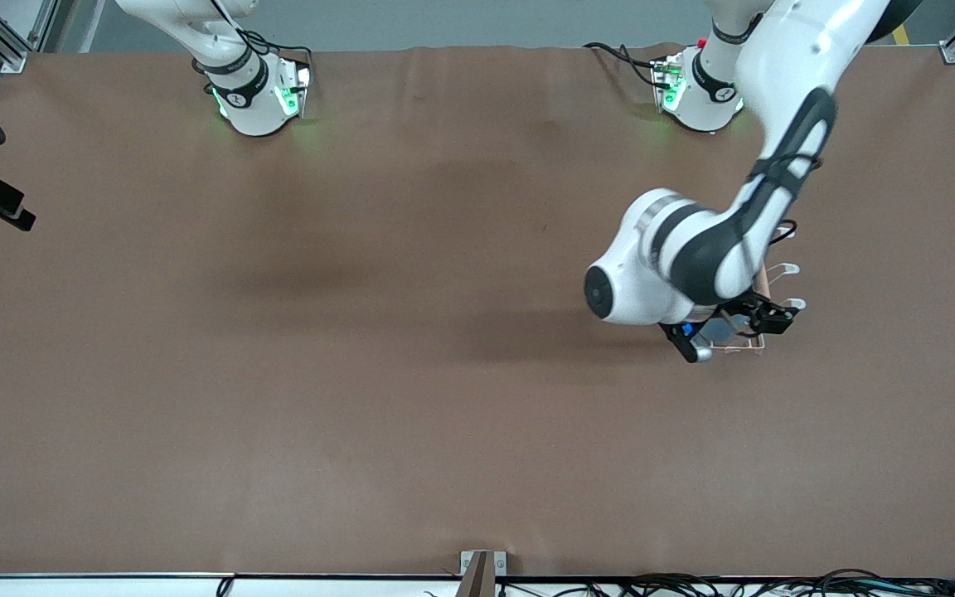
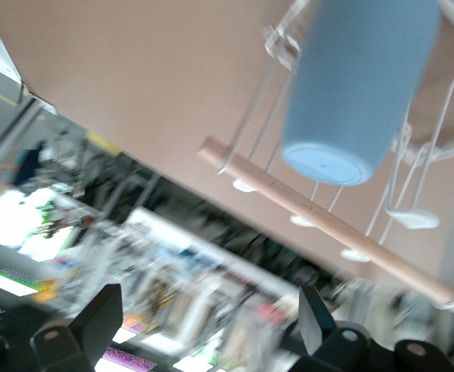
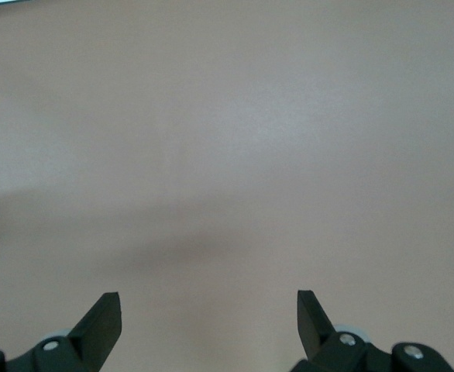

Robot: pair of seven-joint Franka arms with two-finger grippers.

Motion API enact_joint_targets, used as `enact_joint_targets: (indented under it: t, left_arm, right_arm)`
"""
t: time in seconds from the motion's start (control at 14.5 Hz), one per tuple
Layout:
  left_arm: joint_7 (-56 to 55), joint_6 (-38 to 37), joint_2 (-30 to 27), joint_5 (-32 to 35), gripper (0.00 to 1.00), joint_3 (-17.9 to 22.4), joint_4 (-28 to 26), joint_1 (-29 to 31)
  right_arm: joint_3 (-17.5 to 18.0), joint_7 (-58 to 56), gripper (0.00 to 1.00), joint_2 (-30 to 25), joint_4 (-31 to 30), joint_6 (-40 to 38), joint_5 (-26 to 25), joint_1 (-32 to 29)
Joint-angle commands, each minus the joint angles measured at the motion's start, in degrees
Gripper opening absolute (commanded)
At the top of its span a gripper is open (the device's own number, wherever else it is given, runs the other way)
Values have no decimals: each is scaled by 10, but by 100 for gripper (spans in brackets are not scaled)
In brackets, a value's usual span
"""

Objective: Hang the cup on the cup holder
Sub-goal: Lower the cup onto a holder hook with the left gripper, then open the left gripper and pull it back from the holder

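light-blue cup [image 2: 359, 85]: seen hung upside down on a prong of the cup holder, rounded base turned toward the left wrist camera, rim toward the rack's base; in the front view only a sliver of blue is shown under the left arm's wrist
cup holder [image 2: 328, 225]: white wire rack with a wooden rod along its top, stood toward the left arm's end of the table; loop-tipped prongs are seen poking out beside the arm in the front view [image 1: 788, 269]
long axis of cup: laid along its prong, slanted up and away from the rack's base, closed end pointed roughly toward the gripper
left gripper [image 2: 211, 314]: held over the rack, jaws spread wide and empty, nothing touched; the cup is judged released
key relation: the cup lies to the upper right of the open fingers in the left wrist view, apart from them, so a clean back-out along the cup's own axis is judged to be what is called for; a sideways move could snag the rod or a prong
right gripper [image 3: 209, 306]: jaws spread, nothing held, only bare table [image 3: 227, 116] beneath; this arm waits
nearer arm: the left
task: judged hung, with only the withdrawal left
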Motion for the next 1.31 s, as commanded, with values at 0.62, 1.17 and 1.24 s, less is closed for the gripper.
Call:
enact_joint_targets:
  t: [0.62, 1.17, 1.24]
  left_arm:
    - [-108, 213, -290, -406, 100, 151, -55, 68]
    - [-113, 210, -392, -509, 100, 223, -73, 66]
    - [-113, 214, -390, -518, 100, 225, -69, 67]
  right_arm:
    - [8, -3, 100, 2, 6, -7, -11, -6]
    - [8, -2, 100, 2, 6, -7, -11, -6]
    - [8, -2, 100, 2, 6, -7, -11, -6]
